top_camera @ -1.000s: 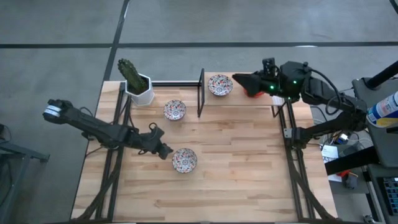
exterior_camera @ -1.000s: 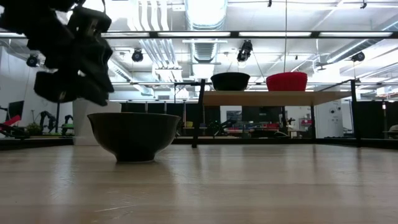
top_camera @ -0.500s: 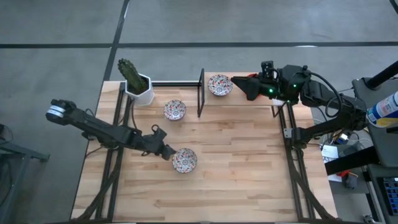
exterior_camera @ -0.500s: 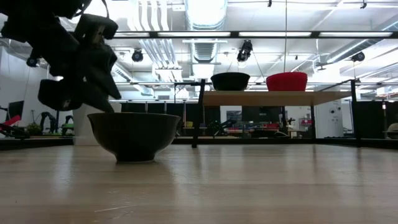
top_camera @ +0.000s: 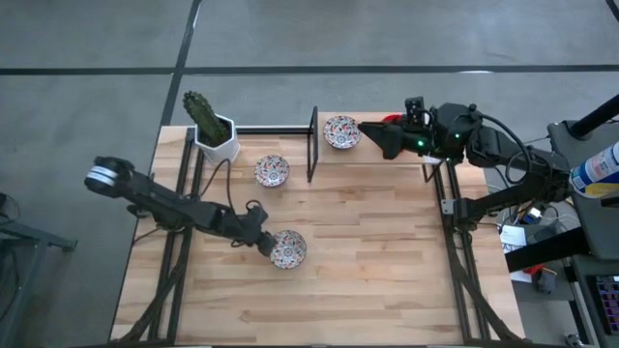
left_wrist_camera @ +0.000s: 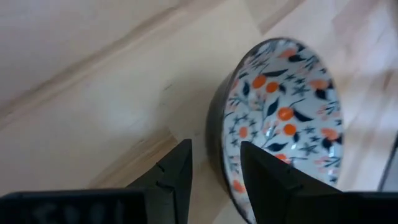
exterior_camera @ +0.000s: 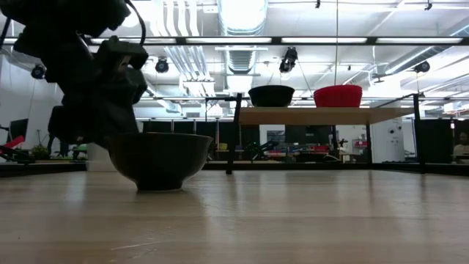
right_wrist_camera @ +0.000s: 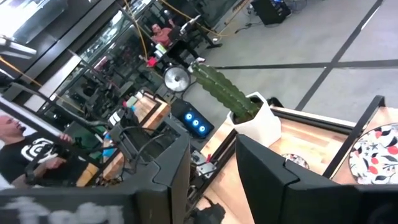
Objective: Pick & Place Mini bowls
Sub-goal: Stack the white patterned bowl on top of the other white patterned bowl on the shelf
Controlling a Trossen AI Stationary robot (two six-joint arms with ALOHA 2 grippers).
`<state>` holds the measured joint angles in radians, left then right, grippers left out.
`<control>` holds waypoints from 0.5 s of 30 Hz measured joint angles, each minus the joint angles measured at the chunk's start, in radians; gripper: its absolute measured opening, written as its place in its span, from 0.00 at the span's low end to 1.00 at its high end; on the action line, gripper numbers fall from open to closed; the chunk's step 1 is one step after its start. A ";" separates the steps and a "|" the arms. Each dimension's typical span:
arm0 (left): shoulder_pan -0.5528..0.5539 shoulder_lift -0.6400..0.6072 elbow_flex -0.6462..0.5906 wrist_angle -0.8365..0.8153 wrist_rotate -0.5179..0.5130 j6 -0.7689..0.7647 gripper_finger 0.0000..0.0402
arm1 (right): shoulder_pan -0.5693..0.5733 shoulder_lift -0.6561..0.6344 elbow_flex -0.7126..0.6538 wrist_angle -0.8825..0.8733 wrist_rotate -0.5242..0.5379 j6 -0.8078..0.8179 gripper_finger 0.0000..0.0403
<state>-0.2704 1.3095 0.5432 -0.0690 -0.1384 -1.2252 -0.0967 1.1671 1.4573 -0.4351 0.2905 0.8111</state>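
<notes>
A floral mini bowl sits on its foot on the table's near middle. My left gripper is open at that bowl's left side, one finger outside the wall and one over the inside. A second floral bowl sits on the table. A third floral bowl and a red bowl sit on a raised shelf. My right gripper is open above the shelf, partly covering the red bowl. My left gripper straddles the left part of the near floral bowl's rim, coming slanting down from the table's left. One finger is outside the wall and one above the inside. Whether either finger touches the bowl, I cannot tell; the bowl rests on the table.
A white pot with a green cactus stands at the far left corner. A black upright bar borders the shelf's left end. Bare wood lies right of the near bowl. People show in the room beyond.
My left gripper has moved toward the table's right and down, from beside the near floral bowl to astride its left rim. The bowl has stayed in place.
</notes>
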 joint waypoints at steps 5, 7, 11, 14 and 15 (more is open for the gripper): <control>0.000 0.040 0.002 0.004 0.028 0.022 0.27 | 0.026 0.007 -0.008 0.001 0.000 0.002 0.30; 0.000 0.048 0.002 0.007 0.036 0.024 0.22 | 0.036 0.013 -0.009 0.000 0.000 0.022 0.30; 0.000 0.049 0.002 0.018 0.041 0.044 0.10 | 0.054 0.055 -0.011 0.000 -0.003 0.122 0.31; 0.000 0.044 0.006 0.020 0.046 0.052 0.02 | 0.062 0.102 -0.012 -0.007 -0.037 0.173 0.32; 0.000 0.041 0.008 0.023 0.044 0.054 0.02 | 0.063 0.119 -0.012 -0.008 -0.064 0.177 0.32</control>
<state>-0.2703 1.3505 0.5514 -0.0458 -0.0949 -1.1715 -0.0341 1.2857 1.4452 -0.4427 0.2264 0.9879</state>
